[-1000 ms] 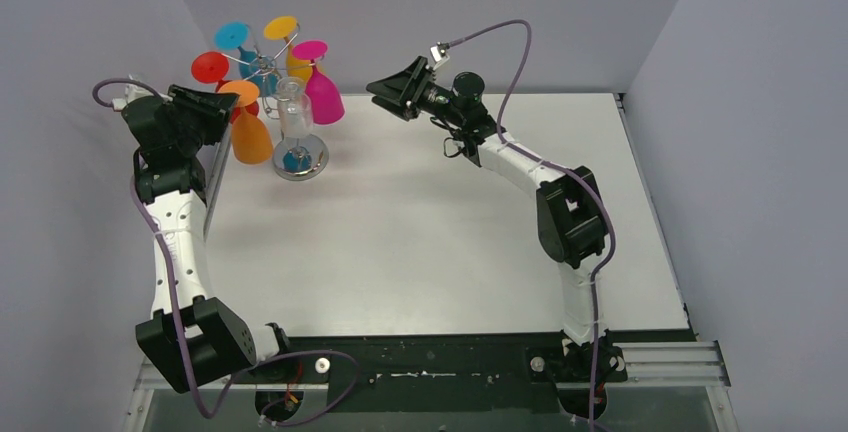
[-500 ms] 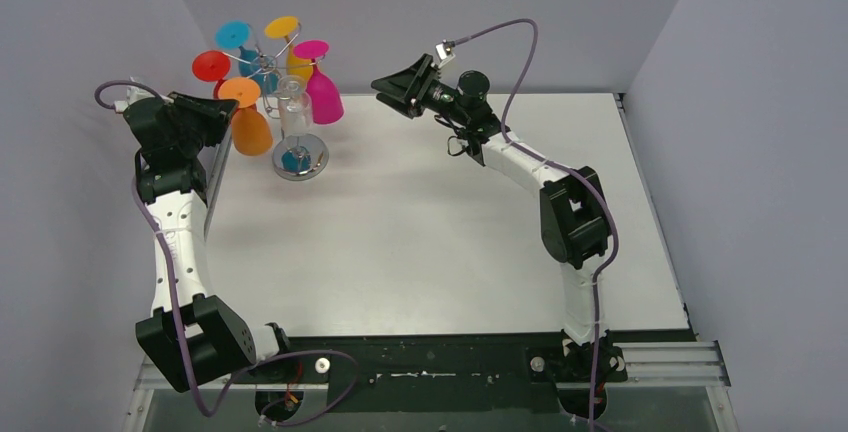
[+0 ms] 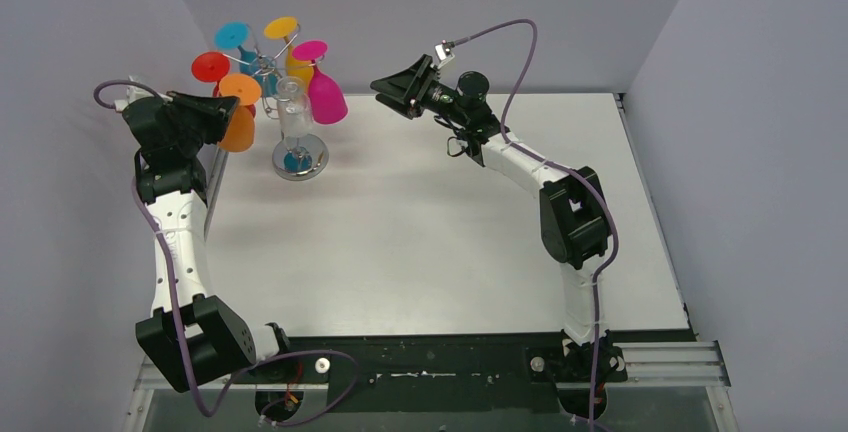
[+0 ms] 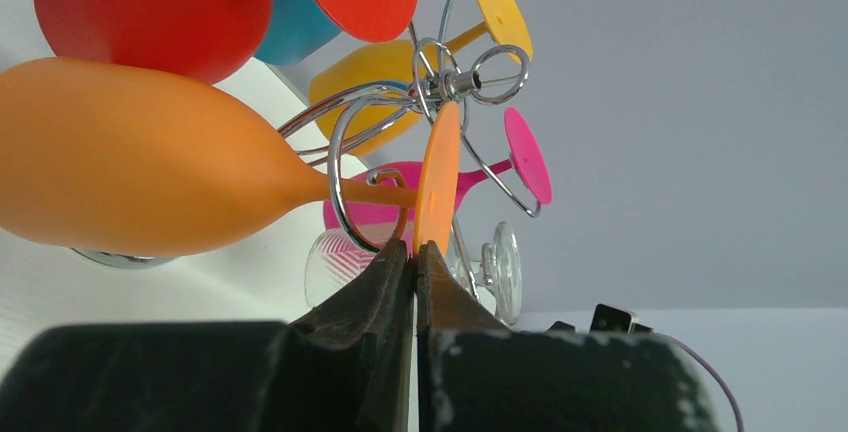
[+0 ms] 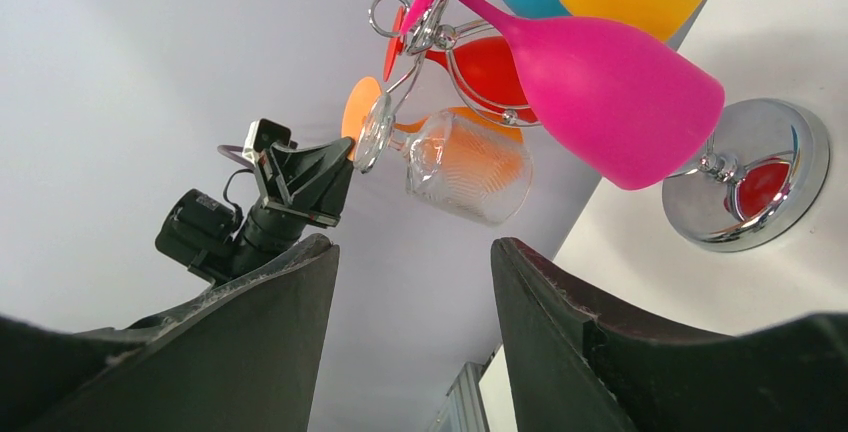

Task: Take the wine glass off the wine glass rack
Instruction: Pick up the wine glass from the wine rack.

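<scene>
White table (image 3: 400, 242) — left gripper (image 4: 413, 252) pinches wine glass (image 4: 150, 167), foot-edge hidden.

The right claw (image 5: 410, 244) gapes wide, facing the wine glass rack (image 5: 700, 214).

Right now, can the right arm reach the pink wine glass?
Probably yes: the open right gripper faces the pink wine glass with nothing between them. The left gripper grips the orange wine glass.

White table (image 3: 420, 242) between plain grey walls (image 3: 430, 2), a black strip (image 3: 450, 352) along its near edge
</scene>
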